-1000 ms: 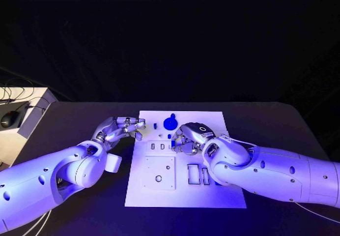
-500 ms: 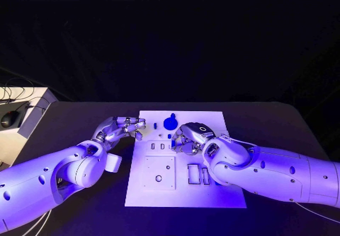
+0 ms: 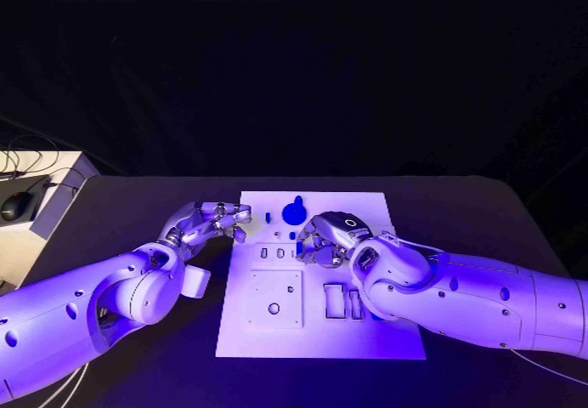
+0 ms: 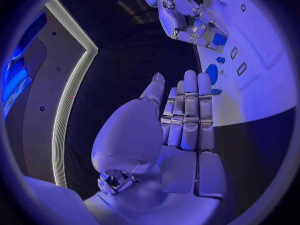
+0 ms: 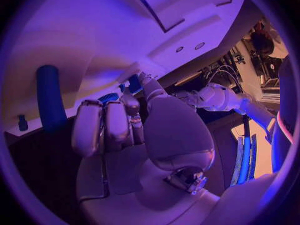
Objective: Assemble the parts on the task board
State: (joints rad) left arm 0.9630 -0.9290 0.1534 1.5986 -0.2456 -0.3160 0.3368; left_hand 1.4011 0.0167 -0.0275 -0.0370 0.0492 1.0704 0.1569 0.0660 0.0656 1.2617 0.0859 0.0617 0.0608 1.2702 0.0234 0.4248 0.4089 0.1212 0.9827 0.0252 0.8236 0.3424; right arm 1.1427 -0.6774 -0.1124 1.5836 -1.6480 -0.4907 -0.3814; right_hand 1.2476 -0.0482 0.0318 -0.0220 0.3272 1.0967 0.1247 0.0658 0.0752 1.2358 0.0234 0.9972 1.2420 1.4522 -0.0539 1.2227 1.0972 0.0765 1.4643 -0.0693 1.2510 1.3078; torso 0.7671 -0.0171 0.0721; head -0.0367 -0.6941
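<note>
Flanking task board (image 3: 321,340): left hand (image 3: 211,221) off edge, right hand (image 3: 326,238) over it.

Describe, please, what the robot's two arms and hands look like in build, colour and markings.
Both arms are bulky, smooth white shells with rounded joint housings and small dark round holes. Each ends in a silver, metallic, segmented hand: left hand, right hand. The right hand carries a small dark ring mark on its back. Thin pale cables trail under the left arm.

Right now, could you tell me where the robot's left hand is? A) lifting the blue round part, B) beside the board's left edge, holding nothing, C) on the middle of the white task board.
B: the left hand sits off the white task board, its fingers straight and bare.
</note>
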